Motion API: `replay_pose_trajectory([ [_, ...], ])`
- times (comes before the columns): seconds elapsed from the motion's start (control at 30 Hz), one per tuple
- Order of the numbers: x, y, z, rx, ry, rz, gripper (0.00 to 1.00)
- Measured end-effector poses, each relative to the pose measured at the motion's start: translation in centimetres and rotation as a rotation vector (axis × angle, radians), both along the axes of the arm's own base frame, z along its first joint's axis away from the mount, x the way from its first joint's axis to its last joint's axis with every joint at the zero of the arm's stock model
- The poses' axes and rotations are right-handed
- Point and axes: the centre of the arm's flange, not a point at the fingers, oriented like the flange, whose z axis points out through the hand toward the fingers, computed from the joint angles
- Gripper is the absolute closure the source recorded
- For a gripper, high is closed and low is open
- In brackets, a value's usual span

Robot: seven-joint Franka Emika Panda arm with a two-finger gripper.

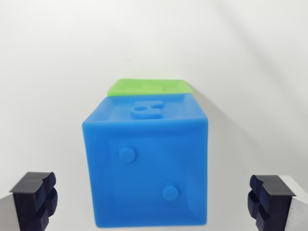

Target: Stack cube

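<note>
While end effector (154, 202) gapes, blue cube (147, 166) clear of both pads, green cube (147, 86) behind

I'm seeing a bright blue cube (146, 166) with two raised round dots on its front face and what's probably a raised number on top, it's blurry. A lime green cube (147, 87) is peeking out behind it. The fingertips (33, 198) are looking dark navy, and the surface (57, 57) is showing plain white.
</note>
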Motion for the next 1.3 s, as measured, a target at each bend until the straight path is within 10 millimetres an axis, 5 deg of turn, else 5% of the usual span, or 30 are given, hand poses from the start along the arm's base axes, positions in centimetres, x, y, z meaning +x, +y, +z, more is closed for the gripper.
replay_pose_trajectory([
  [1.3,-0.1,0.0,16.0,-0.005,-0.002,0.000,0.00],
])
